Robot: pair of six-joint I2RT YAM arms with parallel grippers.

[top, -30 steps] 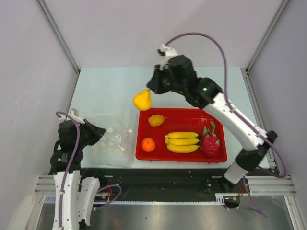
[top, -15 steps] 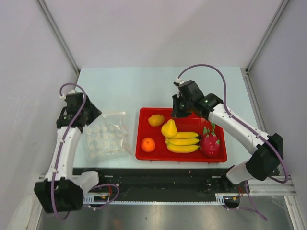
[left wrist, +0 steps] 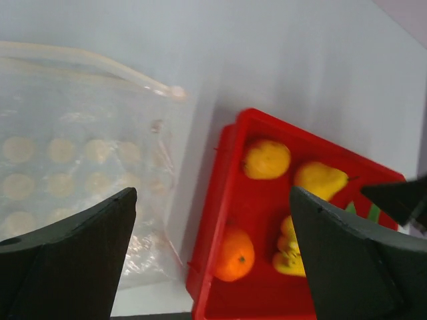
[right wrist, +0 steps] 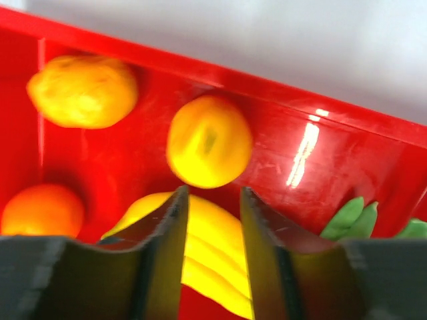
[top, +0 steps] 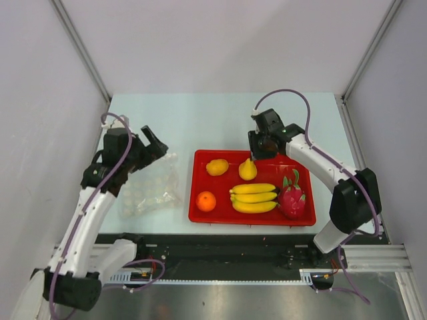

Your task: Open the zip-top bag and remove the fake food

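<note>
The zip-top bag (top: 150,190) (left wrist: 67,153), clear with white dots, lies flat on the table left of the red tray (top: 253,155). My left gripper (top: 150,143) (left wrist: 212,200) hangs open above the bag's far right corner, holding nothing. The fake food lies in the tray: mango (top: 217,167), pear (top: 247,169), banana bunch (top: 253,197), orange (top: 206,201) and dragon fruit (top: 291,195). My right gripper (top: 263,143) (right wrist: 212,197) hovers over the tray's far side, open. The pear (right wrist: 209,140) rests just beyond its fingertips, free of them.
The tray's red rim (left wrist: 233,173) runs close to the bag's right edge. Grey walls close the table in at the back and both sides. A black rail with the arm bases (top: 213,250) lines the near edge.
The right arm came down from above the table with the pear, set it in the tray and opened. The left gripper let go of the bag, opened wide and moved farther away and right.
</note>
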